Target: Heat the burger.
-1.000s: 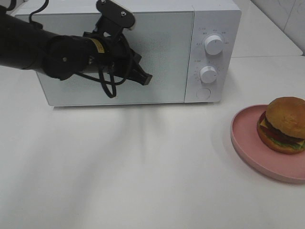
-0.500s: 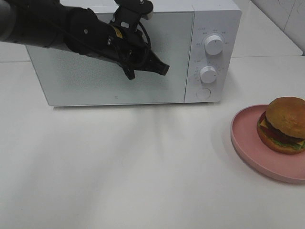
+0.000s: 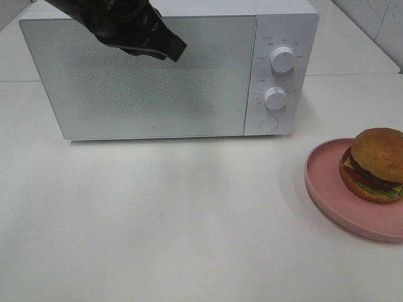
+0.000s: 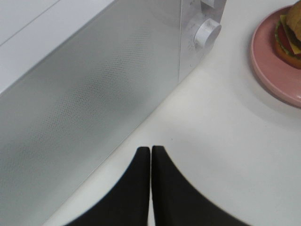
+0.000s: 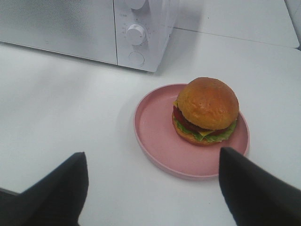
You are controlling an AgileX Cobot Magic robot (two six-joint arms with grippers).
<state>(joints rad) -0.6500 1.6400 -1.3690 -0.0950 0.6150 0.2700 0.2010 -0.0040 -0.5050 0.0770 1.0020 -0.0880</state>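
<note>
The burger [image 3: 376,163] with its golden-brown bun sits on a round pink plate [image 3: 327,189] at the table's right edge, also seen as burger [image 5: 206,109] on plate [image 5: 155,127]. My right gripper [image 5: 151,153] hangs open above and short of the plate, its fingers wide apart with nothing between them; the exterior view does not show it. The white microwave [image 3: 157,88] stands at the back with its door closed. My left gripper [image 3: 175,50] is shut and empty, high in front of the door's upper part, and shows again as left gripper [image 4: 150,149].
Two white dials [image 3: 283,58] [image 3: 276,97] and a round button [image 3: 269,123] sit on the microwave's right panel. The white table [image 3: 189,220] stretches in front of it. A tiled wall [image 3: 378,19] is at the back right.
My left arm has swung from in front of the microwave door upward, so only its shut tip and wrist show at the top. The burger, plate and right gripper have not moved.
</note>
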